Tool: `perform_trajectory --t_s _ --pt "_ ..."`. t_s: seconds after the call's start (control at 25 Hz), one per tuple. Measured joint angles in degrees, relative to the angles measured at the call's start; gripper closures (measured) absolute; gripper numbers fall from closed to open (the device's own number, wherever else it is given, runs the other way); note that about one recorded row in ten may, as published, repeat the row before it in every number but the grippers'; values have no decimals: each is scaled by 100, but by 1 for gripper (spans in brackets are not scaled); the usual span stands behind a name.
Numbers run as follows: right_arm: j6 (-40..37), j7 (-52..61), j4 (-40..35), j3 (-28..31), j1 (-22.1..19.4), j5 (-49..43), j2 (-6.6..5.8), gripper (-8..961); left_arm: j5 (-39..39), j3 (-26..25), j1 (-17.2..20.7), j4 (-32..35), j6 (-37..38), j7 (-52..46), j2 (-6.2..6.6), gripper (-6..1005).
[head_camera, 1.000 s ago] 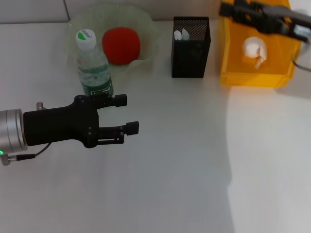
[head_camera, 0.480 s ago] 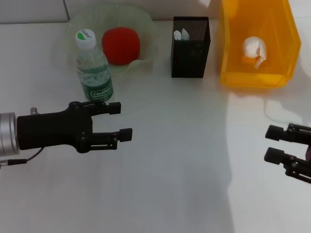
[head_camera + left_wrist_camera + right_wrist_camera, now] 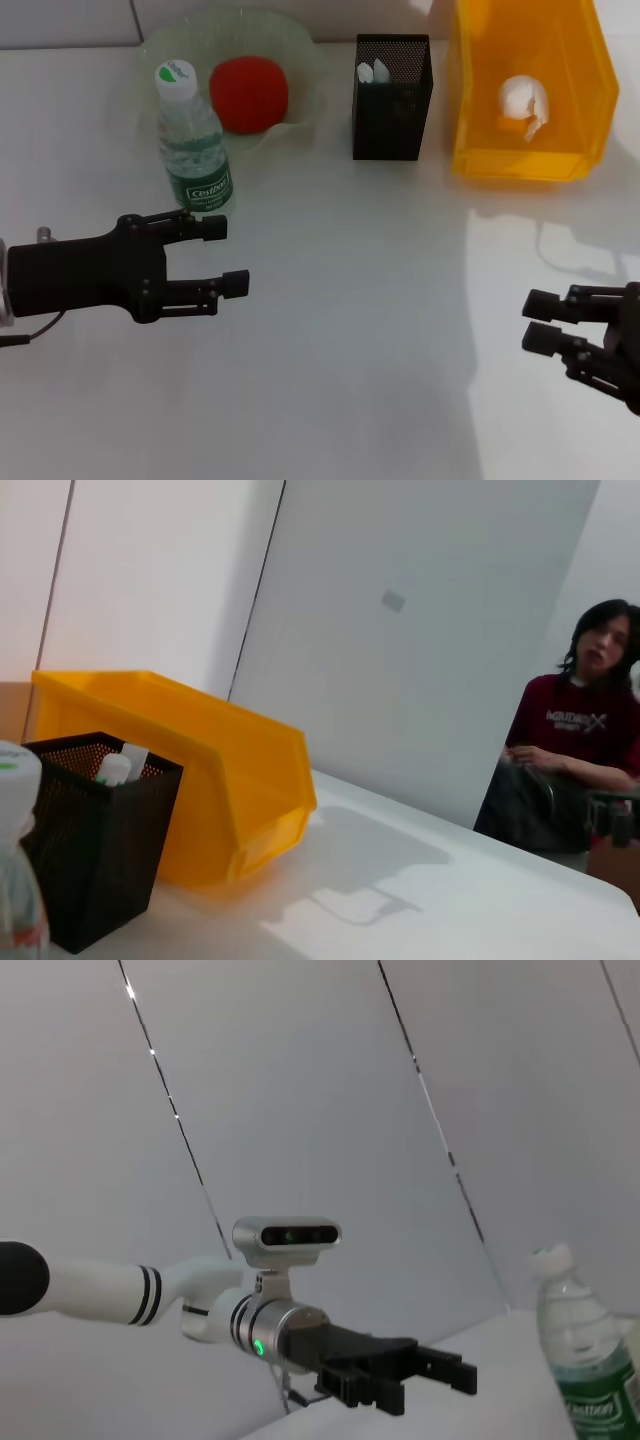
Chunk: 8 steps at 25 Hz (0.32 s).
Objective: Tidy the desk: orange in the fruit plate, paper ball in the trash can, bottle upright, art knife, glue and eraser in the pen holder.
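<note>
The orange [image 3: 248, 94] lies in the pale-green fruit plate [image 3: 303, 52] at the back left. In front of the plate the bottle [image 3: 192, 142] stands upright, also seen as bottle [image 3: 586, 1362] and bottle [image 3: 16, 880]. The paper ball [image 3: 523, 106] rests inside the yellow trash can [image 3: 466, 112]. Two white tips stick out of the black mesh pen holder [image 3: 392, 110]; I cannot tell art knife from glue, and the eraser is hidden. My left gripper [image 3: 226, 256] hovers open just in front of the bottle, holding nothing. At the front right, my right gripper [image 3: 534, 320] is nearly closed and holds nothing.
The pen holder [image 3: 88, 835] and trash can [image 3: 205, 780] stand side by side at the back. A person in a dark red shirt [image 3: 585, 750] sits beyond the table's far side. The left gripper [image 3: 440, 1374] shows across the white tabletop.
My left gripper has drawn back toward the left and front, away from the bottle. My right gripper left the trash can and came down to the front right.
</note>
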Motion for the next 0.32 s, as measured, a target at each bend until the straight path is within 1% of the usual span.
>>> perform_trajectory --t_s 0.12,0.32 --pt "-6 36 3 -4 39 -108 2 711 0 -1 24 5 146 -2 60 174" --pt "-31 35 7 -1 55 -116 5 711 14 0 31 15 323 -4 94 174"
